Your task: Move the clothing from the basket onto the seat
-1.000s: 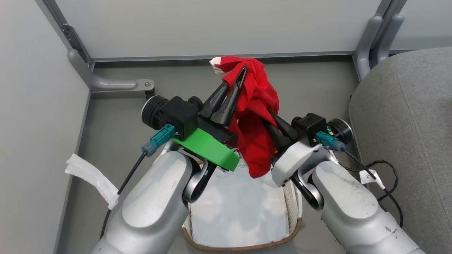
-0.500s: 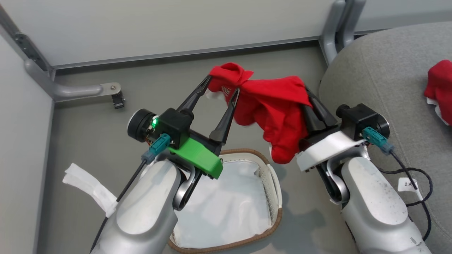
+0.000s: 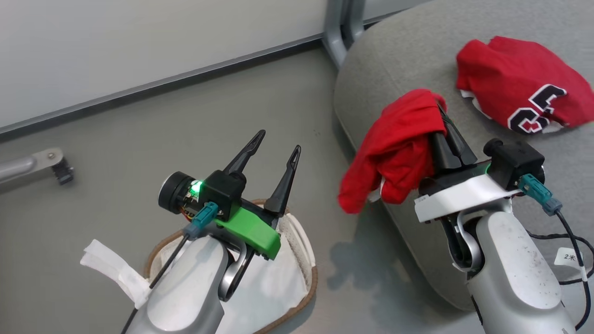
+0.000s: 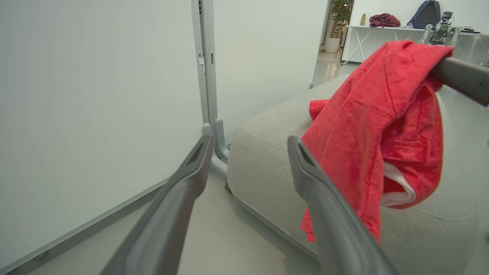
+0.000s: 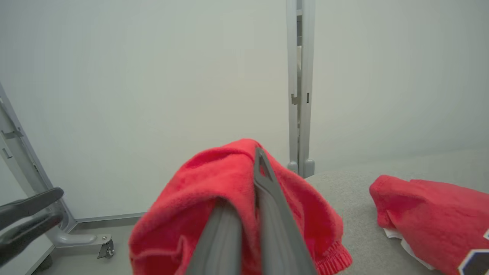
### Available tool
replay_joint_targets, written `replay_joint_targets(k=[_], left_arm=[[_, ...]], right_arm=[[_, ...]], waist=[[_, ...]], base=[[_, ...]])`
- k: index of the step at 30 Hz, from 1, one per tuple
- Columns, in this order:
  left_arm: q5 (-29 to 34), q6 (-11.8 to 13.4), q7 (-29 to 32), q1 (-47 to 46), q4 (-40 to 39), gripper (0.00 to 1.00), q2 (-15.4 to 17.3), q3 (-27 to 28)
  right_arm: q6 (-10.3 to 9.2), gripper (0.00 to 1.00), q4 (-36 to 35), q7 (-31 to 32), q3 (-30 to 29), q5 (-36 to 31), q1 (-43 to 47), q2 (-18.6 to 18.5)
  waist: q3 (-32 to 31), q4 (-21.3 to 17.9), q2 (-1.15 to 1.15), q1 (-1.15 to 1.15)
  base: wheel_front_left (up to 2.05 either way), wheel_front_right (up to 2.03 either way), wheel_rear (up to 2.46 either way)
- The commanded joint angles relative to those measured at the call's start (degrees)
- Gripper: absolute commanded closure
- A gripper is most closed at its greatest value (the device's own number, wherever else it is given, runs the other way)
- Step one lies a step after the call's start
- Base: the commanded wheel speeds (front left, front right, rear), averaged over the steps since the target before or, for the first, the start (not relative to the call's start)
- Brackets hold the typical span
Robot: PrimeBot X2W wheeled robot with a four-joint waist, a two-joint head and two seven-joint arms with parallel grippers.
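The plain red shirt point(image 3: 394, 148) hangs from my right gripper point(image 3: 441, 113), which is shut on it, over the left edge of the grey seat point(image 3: 385, 60). The same shirt point(image 5: 214, 191) drapes over my right fingers point(image 5: 267, 191) in the right wrist view, and it point(image 4: 382, 126) dangles in front of the seat point(image 4: 267, 160) in the left wrist view. The red jersey point(image 3: 519, 83) with black numerals lies on the seat at the upper right. My left gripper point(image 3: 278, 141) is open and holds nothing, above the white basket point(image 3: 308, 260) with its liner.
A grey wall panel with a metal post point(image 3: 336, 23) stands behind the seat's corner. A caster foot point(image 3: 58, 169) sits on the floor at left. A white fabric strip point(image 3: 111, 269) trails beside the basket. Black cables point(image 3: 575, 250) hang by my right forearm.
My left gripper let go of the red shirt and opened. The right gripper carried the shirt rightward over the seat edge. The camera turned right, bringing the jersey into view.
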Motion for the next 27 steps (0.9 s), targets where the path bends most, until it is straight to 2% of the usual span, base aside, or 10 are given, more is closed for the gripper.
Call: replay_joint_targets(k=[1, 7, 14, 20, 27], left_arm=[[0.1, -0.2, 0.0, 0.9, -0.2, 0.0, 0.3, -0.2], [-0.5, -0.2, 0.0, 2.0, -0.3, 0.0, 0.6, -1.7], [-2.4, -0.2, 0.0, -0.3, 0.4, 0.0, -0.2, -7.1], [-3.8, -0.2, 0.0, -1.0, 1.0, 0.0, -0.1, -9.5], [-4.4, -0.2, 0.0, -0.4, 1.3, 0.0, 1.3, -9.4]], right_arm=[[-0.07, 1.0, -0.5, -0.1, -0.2, 0.5, 1.2, -0.1], [-0.08, 1.0, -2.1, -0.1, -1.8, 1.2, 3.6, -0.1], [-0.07, 1.0, -5.2, -0.1, -7.6, -0.1, 7.8, -0.1], [-0.07, 1.0, -6.8, -0.1, -11.3, -1.2, 10.2, -0.1], [-0.08, 1.0, -6.1, -0.1, -13.1, -6.0, 5.5, -0.1]], waist=[[0.9, -7.6, 0.0, 0.0], [1.2, -13.9, 0.0, 0.0], [2.1, -14.7, 0.0, 0.0], [2.7, -15.0, 0.0, 0.0], [4.6, -14.9, 0.0, 0.0]], base=[[0.0, 0.0, 0.0], [0.0, 0.0, 0.0], [0.0, 0.0, 0.0], [0.0, 0.0, 0.0], [0.0, 0.0, 0.0]])
